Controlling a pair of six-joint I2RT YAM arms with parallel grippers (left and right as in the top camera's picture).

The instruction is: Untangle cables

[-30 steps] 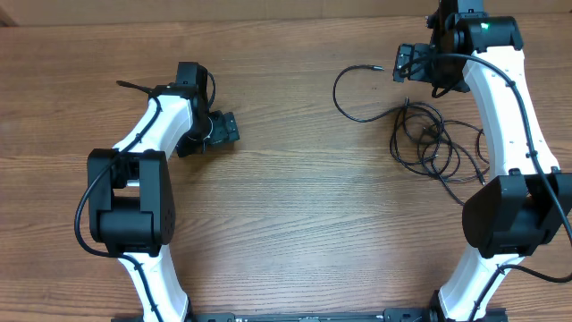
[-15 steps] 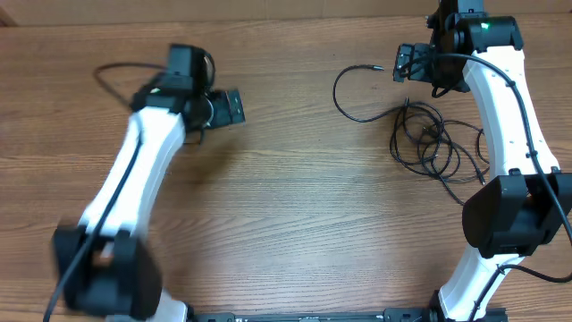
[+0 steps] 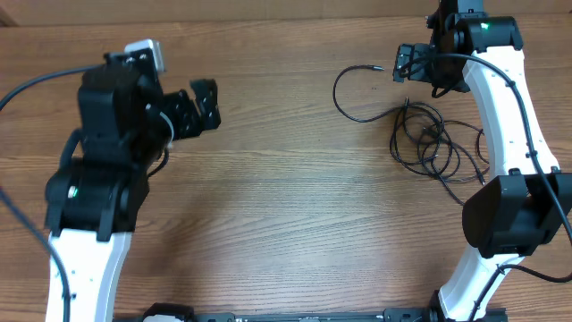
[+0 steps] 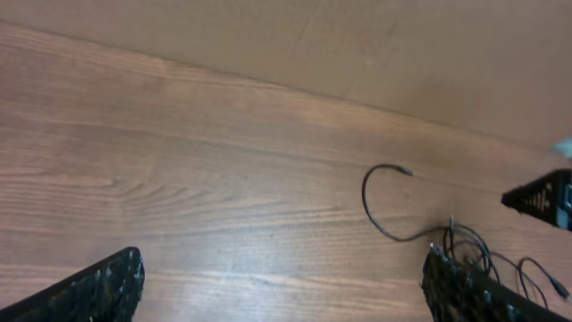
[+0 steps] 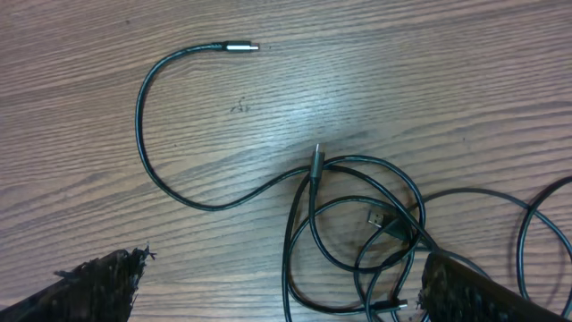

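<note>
The cables [image 3: 429,139] are thin black cords lying in tangled loose loops on the wooden table at the right. One free end curls out to a silvery-tipped plug [image 3: 375,67]. In the right wrist view the loops [image 5: 357,215] lie below the open jaws, the long free end arcs to a plug [image 5: 239,46], and more plug ends lie inside the loops. My right gripper [image 3: 413,63] is open and empty, above the tangle's far side. My left gripper [image 3: 204,105] is open and empty, raised far to the left. The left wrist view shows the cables [image 4: 393,206] in the distance.
The wooden table [image 3: 286,206] stretches between the two arms. A tan back wall [image 4: 357,36] borders its far edge. The thick black arm wires run along both white arms.
My left arm has swung up and turned, its gripper now raised and facing right toward the cables. My right arm and the cables have not moved.
</note>
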